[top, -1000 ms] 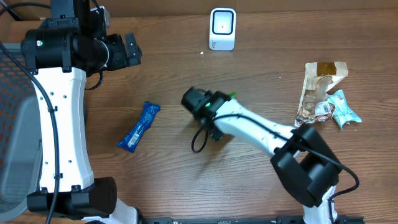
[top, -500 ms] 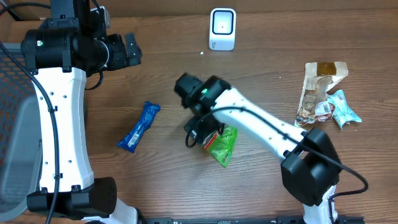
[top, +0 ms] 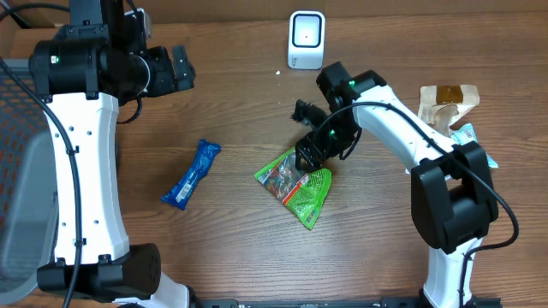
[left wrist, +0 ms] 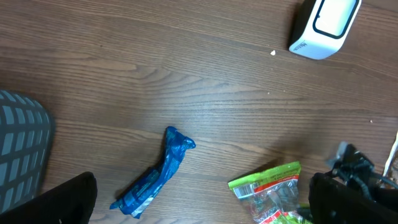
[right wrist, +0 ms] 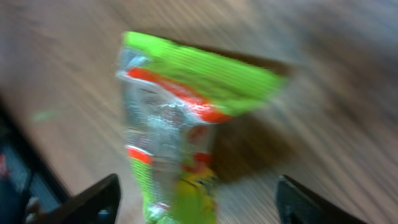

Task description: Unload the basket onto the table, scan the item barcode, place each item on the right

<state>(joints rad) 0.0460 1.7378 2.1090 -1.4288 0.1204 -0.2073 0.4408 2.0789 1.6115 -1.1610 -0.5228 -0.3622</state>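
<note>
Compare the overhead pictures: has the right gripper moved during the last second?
Yes. The right gripper has swung rightward, from left of the white scanner to roughly in line with it, uncovering the green packet.

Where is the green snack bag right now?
Overhead view: the green snack bag lies mid-table, just below the right gripper, image-right of the blue wrapper and nearer the camera's bottom edge than the scanner.

No print can be read (the green packet (top: 298, 190) and scanner (top: 306, 38) labels blur).
</note>
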